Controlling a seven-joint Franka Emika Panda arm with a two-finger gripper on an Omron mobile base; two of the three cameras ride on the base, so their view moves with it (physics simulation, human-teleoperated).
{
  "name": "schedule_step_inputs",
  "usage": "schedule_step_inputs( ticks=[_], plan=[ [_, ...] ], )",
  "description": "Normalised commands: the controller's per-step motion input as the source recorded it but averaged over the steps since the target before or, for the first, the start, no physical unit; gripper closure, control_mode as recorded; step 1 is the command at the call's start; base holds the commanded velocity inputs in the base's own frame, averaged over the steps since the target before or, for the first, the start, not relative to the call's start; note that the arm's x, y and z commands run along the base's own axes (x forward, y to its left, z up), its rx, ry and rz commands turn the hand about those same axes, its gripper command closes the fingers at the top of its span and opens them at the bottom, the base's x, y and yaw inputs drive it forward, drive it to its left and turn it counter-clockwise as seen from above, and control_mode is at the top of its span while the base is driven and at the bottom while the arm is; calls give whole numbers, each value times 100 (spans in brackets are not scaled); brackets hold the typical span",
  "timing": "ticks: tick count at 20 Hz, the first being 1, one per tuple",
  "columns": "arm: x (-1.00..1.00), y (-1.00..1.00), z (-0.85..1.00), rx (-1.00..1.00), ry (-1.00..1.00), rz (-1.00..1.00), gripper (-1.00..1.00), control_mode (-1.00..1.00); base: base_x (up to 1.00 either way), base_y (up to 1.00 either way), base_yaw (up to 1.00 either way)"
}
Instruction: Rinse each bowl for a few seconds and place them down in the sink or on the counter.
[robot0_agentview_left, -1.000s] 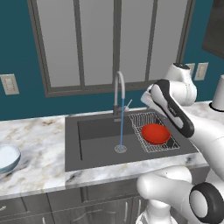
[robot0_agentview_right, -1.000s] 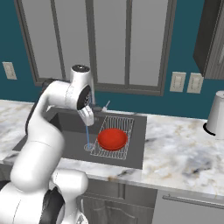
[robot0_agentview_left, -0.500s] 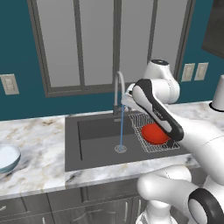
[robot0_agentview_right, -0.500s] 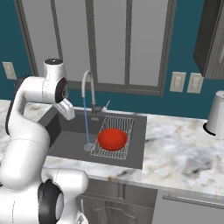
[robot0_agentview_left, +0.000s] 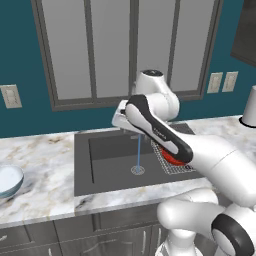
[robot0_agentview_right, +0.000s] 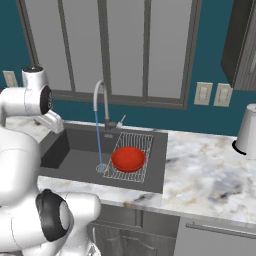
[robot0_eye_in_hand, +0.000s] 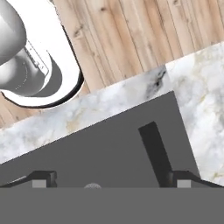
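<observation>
A: Sink (robot0_agentview_right: 155, 165) contents?

B: Dark basin set in the marble counter (robot0_agentview_right: 210, 175). Wire rack (robot0_agentview_right: 131, 157) on its right side w/ the red bowl (robot0_agentview_right: 128, 158) sitting on it, opening up. Nothing in the bowl as far as I can tell. A thin blue stream of water (robot0_agentview_right: 99, 140) drops from the curved tap (robot0_agentview_right: 101, 102) to the round drain (robot0_agentview_left: 137, 170), just left of the rack, and doesn't touch the bowl. In the left base view the arm covers most of the red bowl (robot0_agentview_left: 172, 159).

A: Other bowl?

B: Pale blue-grey bowl (robot0_agentview_left: 9, 181), far left on the counter, well apart from the sink, upright, whitish inside, looks empty.

A: Counts?

B: 2 bowls, 1 rack, 1 tap, 1 drain. Also 1 white jar (robot0_agentview_right: 247, 131) at the far right on the counter. Wall outlet plates: 2 right of the window (robot0_agentview_right: 212, 94), 1 left of it (robot0_agentview_left: 11, 96).

A: Gripper?

B: Hand view: gripper (robot0_eye_in_hand: 111, 179) w/ both fingertips (robot0_eye_in_hand: 40, 178) spread wide apart, nothing between them, holding nothing. It looks down at the sink's left part, counter edge and wood floor (robot0_eye_in_hand: 131, 35) beyond. Base views don't show the fingers clearly; prob. over the sink's left side, can't be sure.
</observation>
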Motion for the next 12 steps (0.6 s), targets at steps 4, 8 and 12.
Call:
schedule_step_inputs(
  ticks=[4,8,12],
  plan=[
    [0,80,0,-1,2,20,-100,-100,0,0,0],
    [0,80,0,-1,4,19,-100,-100,0,0,0],
    [0,78,-2,0,7,17,-100,-100,0,0,0]
  ],
)
